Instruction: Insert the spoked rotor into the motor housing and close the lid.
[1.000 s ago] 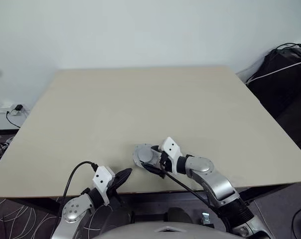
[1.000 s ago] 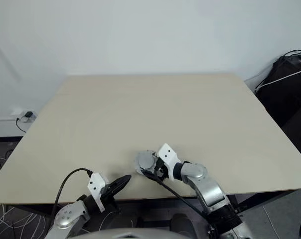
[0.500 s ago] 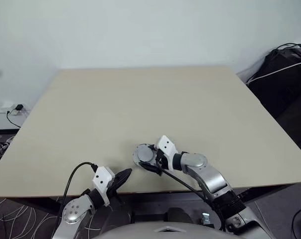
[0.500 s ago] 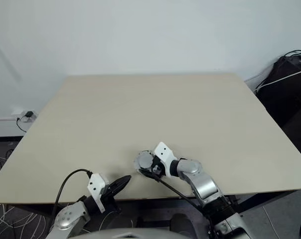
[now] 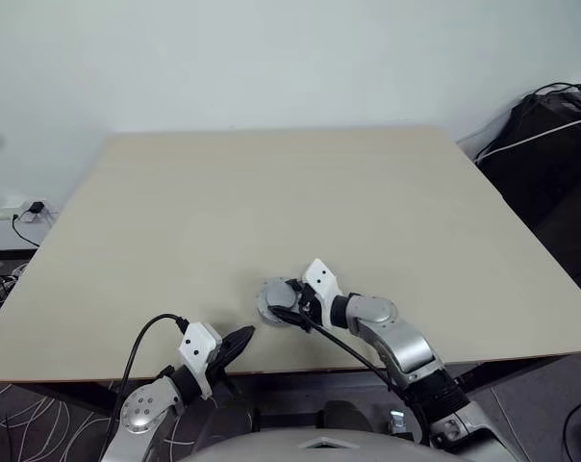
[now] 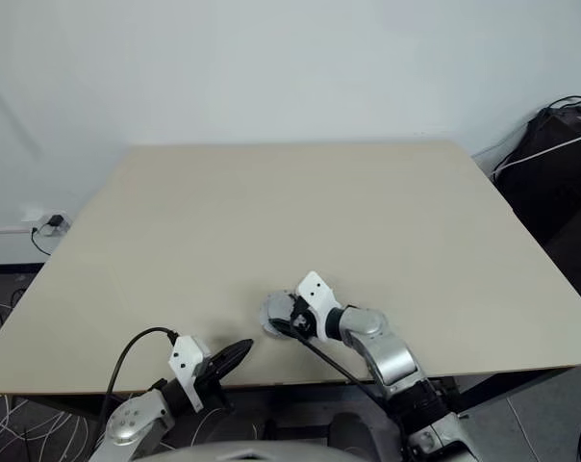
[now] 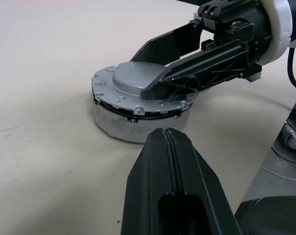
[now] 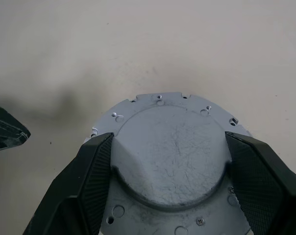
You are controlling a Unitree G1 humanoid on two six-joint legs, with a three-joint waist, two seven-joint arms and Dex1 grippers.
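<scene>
The motor housing (image 7: 117,128), a plain grey puck, stands near the table's front edge. The lid (image 8: 170,161) lies on top of it, light grey face up, with a thin dark gap under its near rim. My right gripper (image 8: 168,138) reaches over the lid from the right, and its black fingers (image 8: 96,181) press both sides of the lid's raised round centre. My left gripper (image 7: 166,133) is shut and empty, pointing at the housing (image 5: 268,299) from a short way off at the table edge. The spoked rotor is hidden.
The beige table (image 5: 271,192) stretches away behind the housing. A black bag with cables (image 5: 550,144) sits off the table's right side. A wall socket with cables (image 5: 26,212) is on the left. A black cable (image 5: 343,346) runs from my right wrist.
The right gripper's fingers have drawn in around the lid's raised centre, and the right forearm has swung slightly left. The left gripper has stayed still.
</scene>
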